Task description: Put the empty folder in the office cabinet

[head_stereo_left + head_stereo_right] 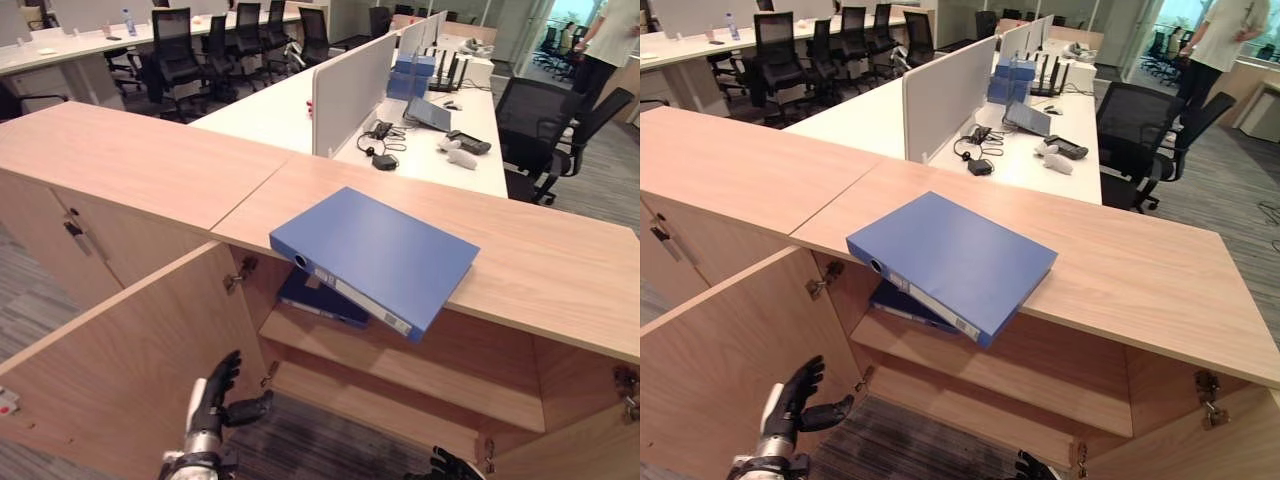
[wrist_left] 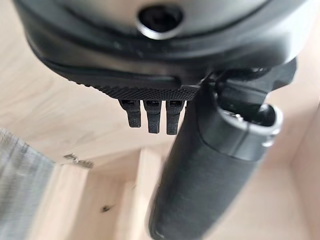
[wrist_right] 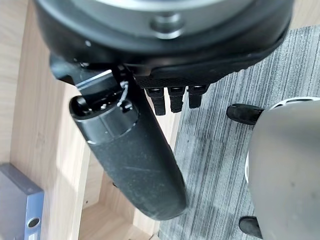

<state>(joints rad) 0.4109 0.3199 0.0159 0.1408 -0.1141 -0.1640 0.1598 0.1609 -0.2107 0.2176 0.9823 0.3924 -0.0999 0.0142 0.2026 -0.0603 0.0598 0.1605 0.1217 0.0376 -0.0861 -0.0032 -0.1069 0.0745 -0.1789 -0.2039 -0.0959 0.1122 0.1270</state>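
The left hand (image 1: 212, 408) is hanging low with fingers spread and holding nothing, just beside the open door (image 1: 120, 370). The right hand (image 1: 447, 466) is barely peeking in at the bottom edge; its fingers look straight and empty in its wrist view. The folder (image 1: 378, 250) is lying flat on the cabinet top (image 1: 560, 280), well above both hands, its spine overhanging the front edge, long axis running across. Below it, a shelf (image 1: 430, 375) is offering open room beside another folder (image 1: 320, 300).
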